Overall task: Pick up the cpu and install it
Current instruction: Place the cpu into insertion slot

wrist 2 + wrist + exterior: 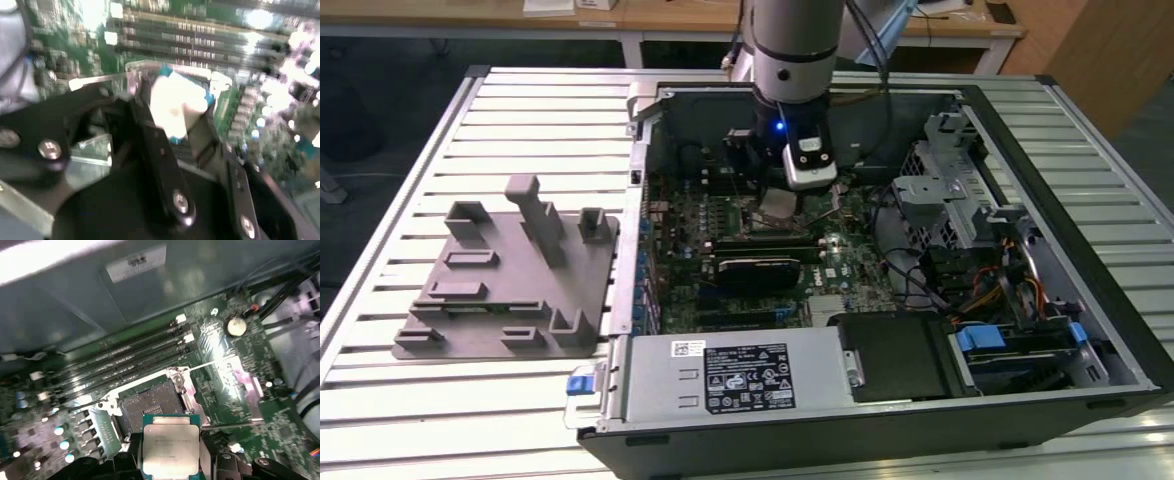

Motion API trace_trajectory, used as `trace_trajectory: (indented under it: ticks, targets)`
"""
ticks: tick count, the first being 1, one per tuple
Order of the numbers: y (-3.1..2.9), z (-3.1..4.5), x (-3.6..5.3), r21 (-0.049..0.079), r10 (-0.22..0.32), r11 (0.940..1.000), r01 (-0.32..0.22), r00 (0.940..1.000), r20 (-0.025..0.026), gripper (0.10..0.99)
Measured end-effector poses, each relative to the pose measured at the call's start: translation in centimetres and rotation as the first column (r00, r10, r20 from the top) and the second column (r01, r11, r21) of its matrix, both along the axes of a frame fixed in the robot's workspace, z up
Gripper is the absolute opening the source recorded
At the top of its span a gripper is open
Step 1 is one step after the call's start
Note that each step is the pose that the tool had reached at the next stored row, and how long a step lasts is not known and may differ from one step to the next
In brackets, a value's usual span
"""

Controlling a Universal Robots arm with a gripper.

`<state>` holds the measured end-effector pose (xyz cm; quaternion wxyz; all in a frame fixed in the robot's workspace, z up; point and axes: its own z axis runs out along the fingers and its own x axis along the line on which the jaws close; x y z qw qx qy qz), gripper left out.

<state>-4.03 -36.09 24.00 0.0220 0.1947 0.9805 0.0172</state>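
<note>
The cpu (778, 203), a small square chip with a silvery top, hangs just above the motherboard inside the open computer case (654, 130), and my gripper (781, 196) is shut on it. In the first wrist view the cpu (170, 444) sits between my gripper (170, 462) fingers. Right beside it lies the open, black-framed socket (150, 405), with its metal load plate (235, 385) flipped up to one side. In the second wrist view the cpu (176, 100) shows as a bright patch between the black fingers (155, 145) of my gripper (175, 107).
A grey fixture (507, 290) with upright blocks stands on the slatted table at the exterior view's left. Inside the case are a power supply (734, 375), a metal drive cage (961, 190), loose cables (961, 270) and memory slots (135, 360) close to the socket.
</note>
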Motion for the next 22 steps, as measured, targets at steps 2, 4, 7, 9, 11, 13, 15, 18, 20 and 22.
trace_trajectory:
  ticks: [2, 4, 7, 9, 11, 13, 15, 18, 20, 22]
  targets:
    - [0.0, 0.9, 0.0, 0.0, 0.0, 1.0, 0.0, 1.0, 0.0, 0.541]
    - [0.0, 1.79, 0.0, 0.0, 0.0, 1.0, 0.0, 1.0, 0.0, 0.541]
    - [0.01, 2.46, 0.01, 0.0, 0.0, 1.0, 0.0, 1.0, 0.0023, 0.541]
    - [0.01, 2.46, 0.0, 0.0, 0.0, 1.0, 0.0, 1.0, 0.0024, 0.541]
    - [0.01, 2.46, 0.0, 0.0, 0.0, 1.0, 0.0, 1.0, 0.0024, 0.541]
    - [0.01, 2.47, 0.0, 0.0, 0.0, 1.0, 0.0, 1.0, 0.0024, 0.541]
    - [0.01, 2.47, 0.0, 0.0, 0.0, 1.0, 0.0, 1.0, 0.0024, 0.541]
    - [0.01, 2.47, 0.0, 0.0, 0.0, 1.0, 0.0, 1.0, 0.0024, 0.541]
    - [0.01, 2.48, 0.0, 0.0, 0.0, 1.0, 0.0, 1.0, 0.0023, 0.541]
    - [0.01, 2.48, 0.0, 0.0, 0.0, 1.0, 0.0, 1.0, 0.0024, 0.541]
